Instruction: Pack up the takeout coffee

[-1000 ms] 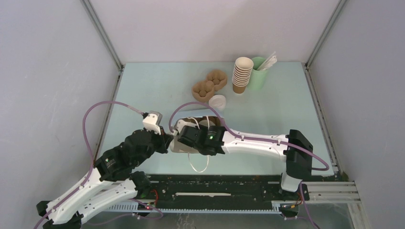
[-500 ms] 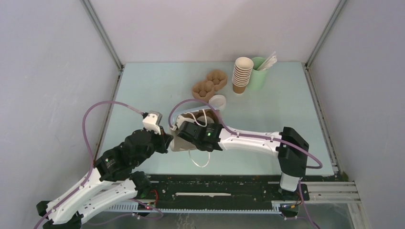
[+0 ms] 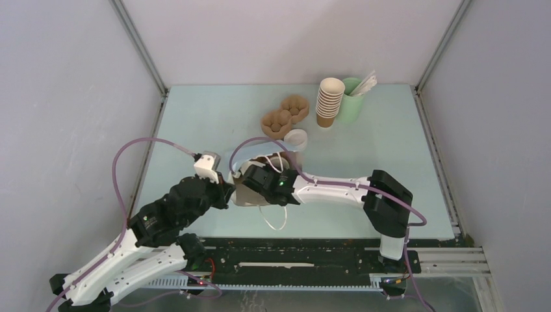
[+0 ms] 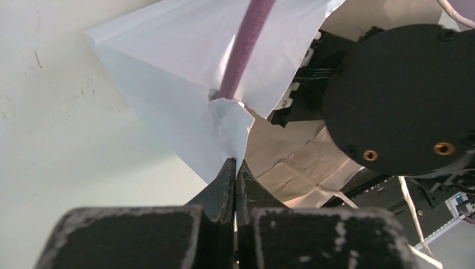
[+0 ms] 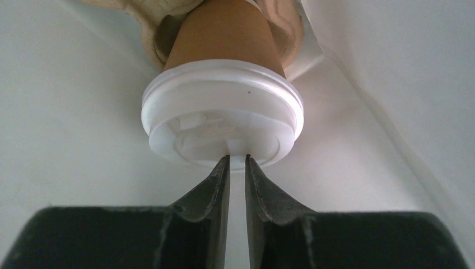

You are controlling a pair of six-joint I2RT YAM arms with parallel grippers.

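Note:
The takeout coffee is a brown paper cup with a round white lid. It lies inside the white paper bag, its far end in a pale pulp holder. My right gripper is nearly closed, its fingertips at the lid. In the top view the right gripper's fingers are hidden inside the bag. My left gripper is shut on the edge of the bag's mouth and holds it up; it also shows in the top view.
Two brown pulp carriers, a loose white lid, a tall stack of lidless brown cups and a pale green cup of sticks stand at the back. The bag's handle loop lies toward the near edge.
My right arm has reached deeper into the bag with the cup. The left gripper has kept its hold on the bag's edge.

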